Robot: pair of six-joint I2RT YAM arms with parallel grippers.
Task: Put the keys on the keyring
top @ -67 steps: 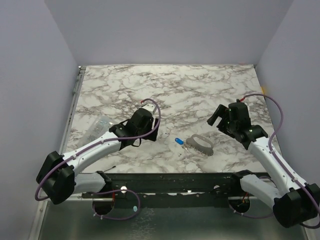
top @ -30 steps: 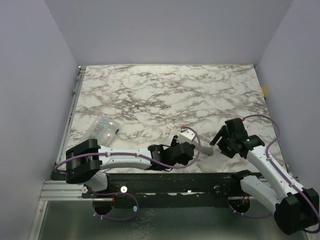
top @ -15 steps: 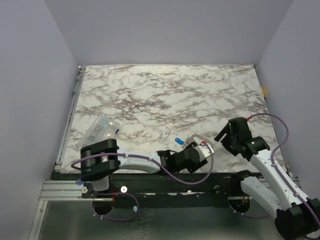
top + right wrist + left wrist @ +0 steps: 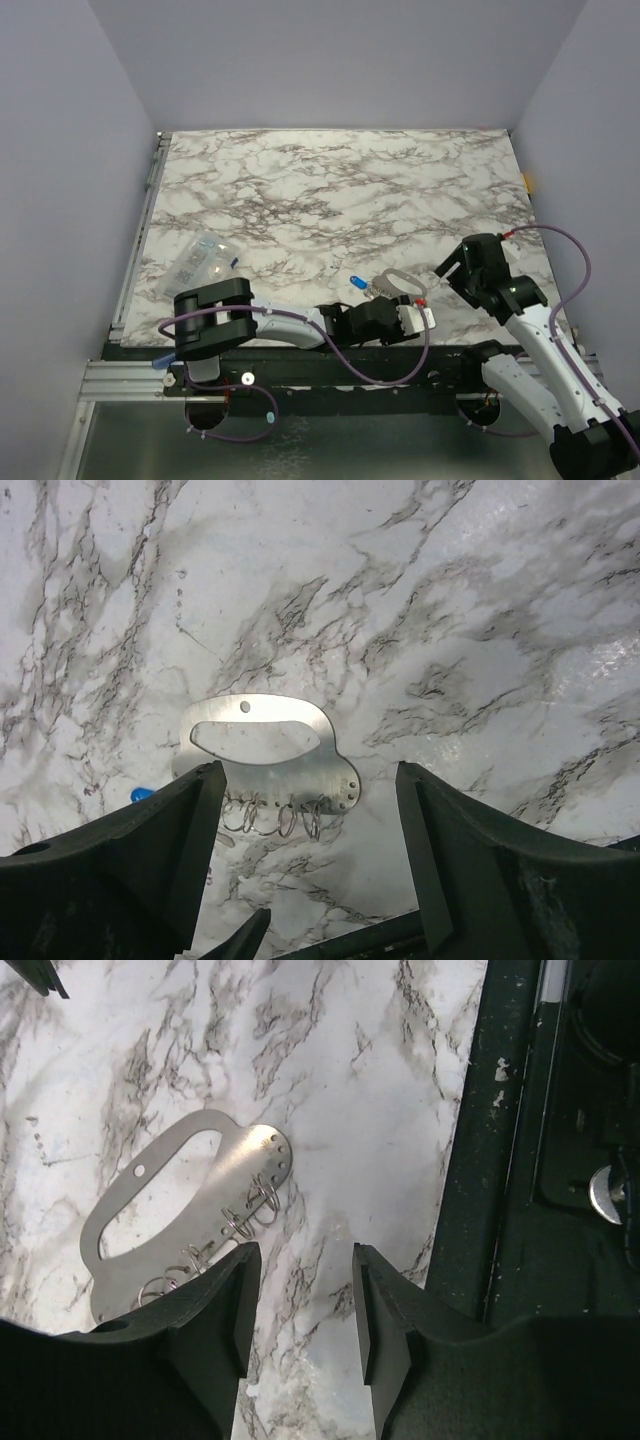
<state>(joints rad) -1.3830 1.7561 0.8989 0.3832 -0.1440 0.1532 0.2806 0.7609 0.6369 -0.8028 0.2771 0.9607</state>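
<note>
From above, the keyring (image 4: 396, 284) lies flat on the marble table (image 4: 330, 190) at about four o'clock. The blue key (image 4: 357, 283) sits just beside it at its nine o'clock, not threaded on. Out at eight o'clock is the clear packet (image 4: 200, 262), its contents too blurred to tell. Left wrist view: the left gripper (image 4: 300, 1300) has its jaws parted over bare marble, the keyring at ten o'clock with small wire loops (image 4: 255, 1205) on its edge. Right wrist view: the right gripper (image 4: 310, 825) is spread wide and holds nothing, the keyring framed between its fingers.

The keyring (image 4: 300, 765) is dull grey metal with thin wire loops. The table (image 4: 470, 600) looks glossy and marbled. The left gripper's fingers (image 4: 215, 1310) are matt black.
</note>
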